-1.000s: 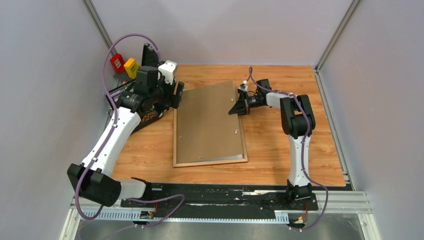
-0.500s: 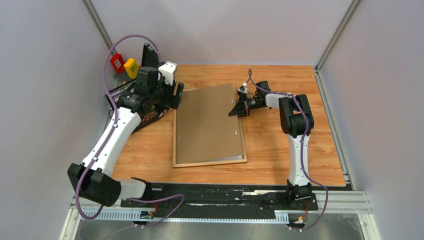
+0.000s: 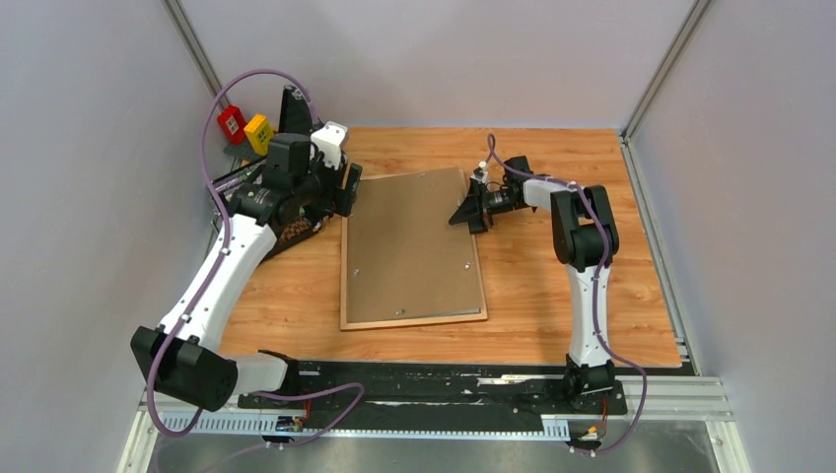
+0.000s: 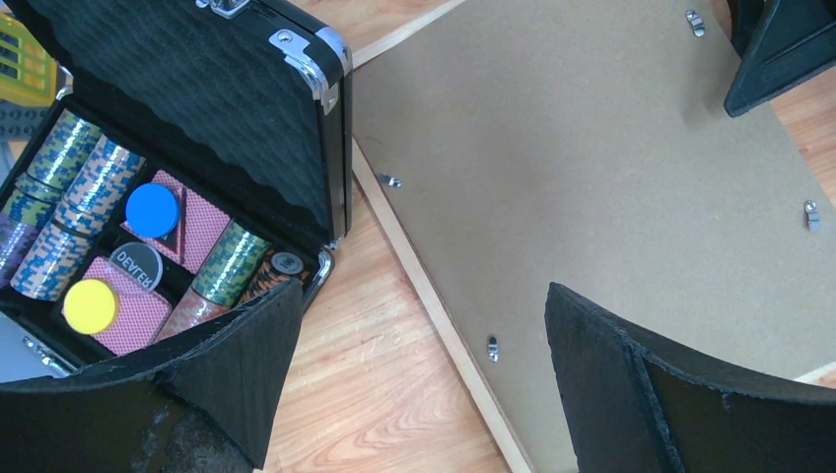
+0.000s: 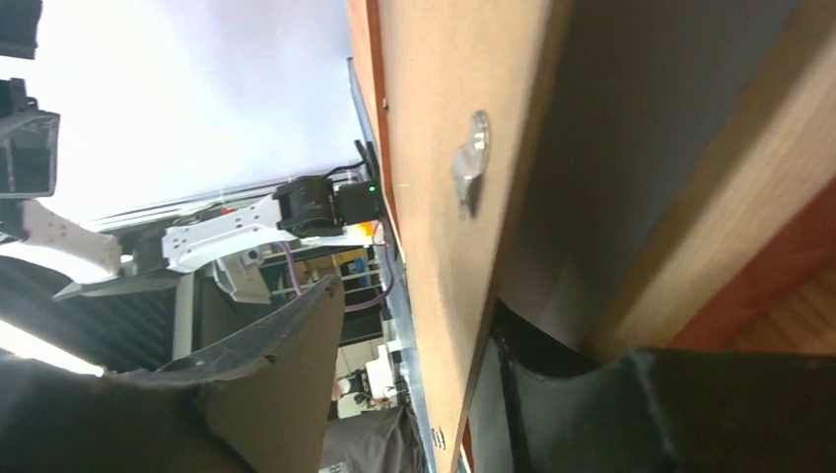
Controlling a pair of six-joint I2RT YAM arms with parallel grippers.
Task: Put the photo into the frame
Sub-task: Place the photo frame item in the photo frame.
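**Right end effector loosening at the board's edge**

From above, the frame (image 3: 414, 320) is lying face down in the middle of the worktop (image 3: 552, 296). Its pale rail is showing around the brown backing board (image 3: 409, 246). The right wrist camera is giving what that view is missing. The board's right edge is sitting raised, with a dark grey surface (image 5: 631, 118) showing beneath it inside the rail. Whether that is the photo I cannot tell. The left wrist camera is showing an open black case (image 4: 237, 89) of poker chips (image 4: 227, 261) just beside the frame's left rail, and small metal tabs (image 4: 390, 181) on the board.

Compared with a second ago, the board is lying a little squarer to the frame, its far right corner sitting lower.

The right end effector (image 3: 471, 210) is standing partly open astride the board's right edge. One finger is clear of the board's upper face and the other is tucked under the edge. The left end effector (image 3: 347, 189) is hanging wide open above the frame's left rail, holding nothing.
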